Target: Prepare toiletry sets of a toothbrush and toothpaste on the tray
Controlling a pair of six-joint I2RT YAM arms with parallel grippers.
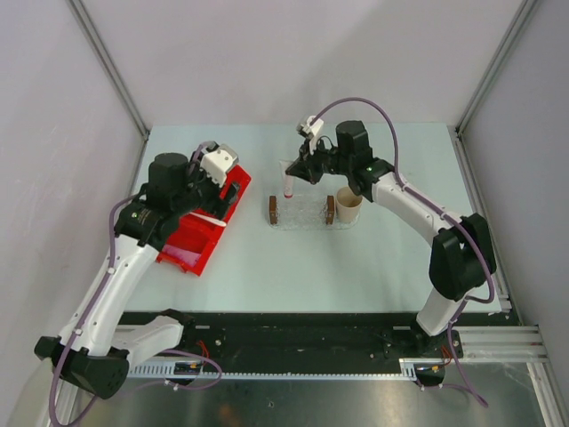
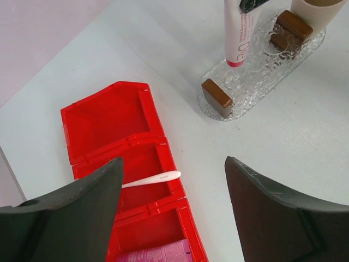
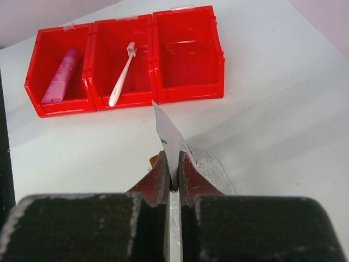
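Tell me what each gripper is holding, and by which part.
The right gripper pinches the white pink-capped squeeze tube by its flat crimped end. The open left gripper holds nothing.

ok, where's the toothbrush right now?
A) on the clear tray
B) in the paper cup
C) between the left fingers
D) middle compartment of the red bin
D: the toothbrush lies in the middle compartment of the red bin, and the left fingers stand open and empty.

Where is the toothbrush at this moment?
In the right wrist view the toothbrush lies in the red bin's middle compartment, beside the pink tube's compartment, on the table's left.
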